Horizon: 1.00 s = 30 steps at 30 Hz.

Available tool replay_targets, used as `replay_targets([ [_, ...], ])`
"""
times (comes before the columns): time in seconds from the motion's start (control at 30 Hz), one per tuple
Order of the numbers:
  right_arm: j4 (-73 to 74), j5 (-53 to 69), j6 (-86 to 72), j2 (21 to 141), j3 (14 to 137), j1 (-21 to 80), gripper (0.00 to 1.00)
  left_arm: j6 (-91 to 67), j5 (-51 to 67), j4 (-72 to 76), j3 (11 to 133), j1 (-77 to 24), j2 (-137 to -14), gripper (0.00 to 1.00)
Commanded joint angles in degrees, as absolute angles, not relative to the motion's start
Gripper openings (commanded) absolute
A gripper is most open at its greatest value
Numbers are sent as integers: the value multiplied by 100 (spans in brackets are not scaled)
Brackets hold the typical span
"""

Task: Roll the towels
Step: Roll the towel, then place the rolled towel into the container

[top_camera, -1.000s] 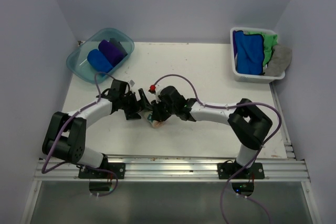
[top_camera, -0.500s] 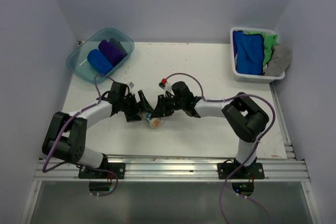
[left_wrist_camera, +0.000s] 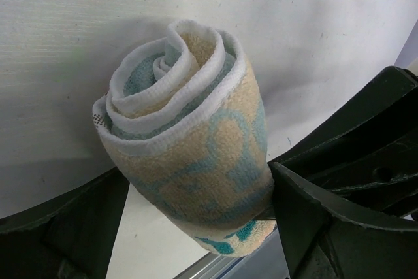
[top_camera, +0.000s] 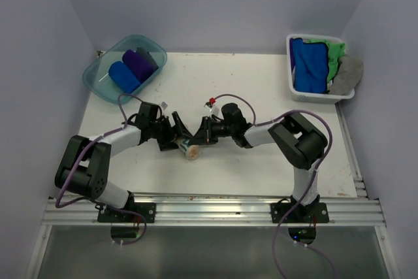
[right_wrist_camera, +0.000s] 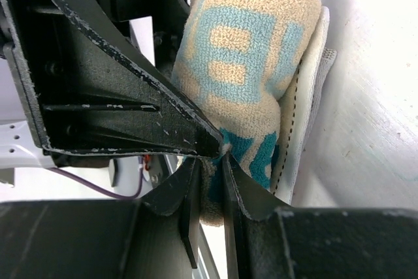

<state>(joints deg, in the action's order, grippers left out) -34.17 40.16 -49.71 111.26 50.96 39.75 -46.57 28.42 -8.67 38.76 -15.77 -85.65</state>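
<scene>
A cream towel with teal lettering (top_camera: pixel 192 152) lies rolled up on the white table (top_camera: pixel 261 83), between the two arms. My left gripper (top_camera: pixel 178 138) straddles the roll (left_wrist_camera: pixel 196 115) with its jaws wide open. One finger (left_wrist_camera: pixel 307 213) rests against the roll's side, and the roll does not look squeezed. My right gripper (right_wrist_camera: pixel 210 158) is shut on the towel (right_wrist_camera: pixel 248 50), pinching a fold of cloth at the roll's end (top_camera: pixel 198 138). Blue and purple rolled towels (top_camera: pixel 130 70) lie in the teal tub (top_camera: pixel 104 89).
The teal tub stands at the back left. A white basket (top_camera: pixel 313 96) at the back right holds loose blue (top_camera: pixel 307 63), green (top_camera: pixel 336 53) and grey (top_camera: pixel 348 73) towels. The metal rail (top_camera: pixel 209 210) runs along the near edge, close to the roll.
The right arm has turned its gripper, the jaws staying on the towel's end. The left jaws have narrowed slightly. The roll has stayed put.
</scene>
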Motion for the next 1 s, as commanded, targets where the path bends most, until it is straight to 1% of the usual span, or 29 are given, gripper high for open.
replay_targets([
  [0.0,-3937,4183,-5335,11276,5010,3920,11,-4755,2962,-615,3937,-1608,-8640,92],
  [0.17,-4287,4227,-5607,11399,4975,3902,11,-4895,2927,-510,3894,-1696,-8710,93],
  [0.3,-4912,4324,-6028,11671,4896,3867,11,-5159,2760,-326,3788,-1731,-8649,87],
  [0.37,-5367,4394,-6327,11768,4843,3858,11,-5299,2672,-229,3709,-1749,-8613,86],
  [0.47,-5808,4430,-6644,11953,4790,3841,11,-5344,2628,-150,3718,-1758,-8631,86],
  [0.57,-5906,4430,-6724,12006,4790,3850,11,-5361,2628,-97,3727,-1758,-8701,85],
  [0.63,-5871,4430,-6706,11988,4781,3850,11,-5379,2602,-97,3718,-1767,-8745,82],
  [0.67,-5871,4430,-6706,11980,4781,3850,11,-5405,2593,-97,3726,-1784,-8771,77],
  [0.73,-5819,4395,-6654,11971,4773,3841,15,-5431,2575,-97,3735,-1802,-8798,70],
  [0.77,-5662,4377,-6601,11918,4772,3841,17,-5458,2532,-97,3735,-1819,-8789,64],
  [0.83,-5328,4263,-6304,11839,4790,3841,24,-5484,2383,-210,3770,-1828,-8754,59],
  [0.87,-4804,4176,-6154,11682,4816,3841,27,-5510,2312,-298,3805,-1828,-8676,57],
  [0.9,-4442,4070,-5996,11594,4843,3841,36,-5511,2233,-473,3867,-1828,-8631,56],
  [0.97,-3495,3789,-5530,11418,4974,3841,47,-5493,2022,-676,3981,-1828,-8552,55],
])
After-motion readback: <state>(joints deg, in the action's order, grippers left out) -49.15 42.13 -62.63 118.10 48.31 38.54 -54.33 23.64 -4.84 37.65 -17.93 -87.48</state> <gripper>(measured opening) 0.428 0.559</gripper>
